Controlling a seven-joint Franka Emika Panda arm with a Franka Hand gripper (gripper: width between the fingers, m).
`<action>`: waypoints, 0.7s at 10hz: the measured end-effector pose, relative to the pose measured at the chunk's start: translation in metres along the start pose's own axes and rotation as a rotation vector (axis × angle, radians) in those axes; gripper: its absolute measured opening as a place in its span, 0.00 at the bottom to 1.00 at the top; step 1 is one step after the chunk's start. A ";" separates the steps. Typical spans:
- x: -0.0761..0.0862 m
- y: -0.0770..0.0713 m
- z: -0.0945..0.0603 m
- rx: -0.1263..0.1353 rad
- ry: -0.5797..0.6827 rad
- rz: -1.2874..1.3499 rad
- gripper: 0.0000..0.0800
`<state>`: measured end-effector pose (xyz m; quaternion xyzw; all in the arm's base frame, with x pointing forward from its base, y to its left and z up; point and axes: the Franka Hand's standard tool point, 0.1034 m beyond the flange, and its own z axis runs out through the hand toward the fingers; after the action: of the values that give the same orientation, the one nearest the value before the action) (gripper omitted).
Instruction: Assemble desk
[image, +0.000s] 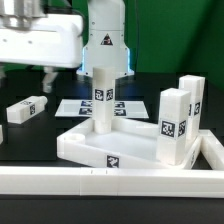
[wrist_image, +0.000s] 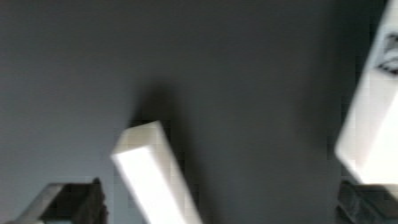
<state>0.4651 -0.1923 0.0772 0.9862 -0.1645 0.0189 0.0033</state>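
Exterior view: hung with jaws wide and empty, gripper (image: 48, 72) — well apart from tabletop (image: 85, 145), which lay by the rail (image: 110, 180) carrying upright legs (image: 104, 98) (image: 172, 125) (image: 192, 100). Loose leg (image: 25, 108) lay below the gripper. Wrist view: saw a white edge (wrist_image: 157, 180) — blurred.

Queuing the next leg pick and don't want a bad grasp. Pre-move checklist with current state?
1. gripper open: ok.
2. Gripper empty: ok, nothing between the jaws.
3. loose leg lying free, apart from other parts: ok.
4. Gripper lined up on a leg: not ok; in the wrist view the leg lies skewed, nearer the left jaw.
5. upright leg fully seated in the tabletop: cannot tell.
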 end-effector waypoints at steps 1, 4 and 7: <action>-0.005 0.008 0.006 0.018 -0.059 0.019 0.81; -0.009 0.003 0.010 0.057 -0.224 0.016 0.81; -0.016 0.005 0.017 0.084 -0.398 0.012 0.81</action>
<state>0.4488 -0.1917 0.0600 0.9688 -0.1666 -0.1693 -0.0707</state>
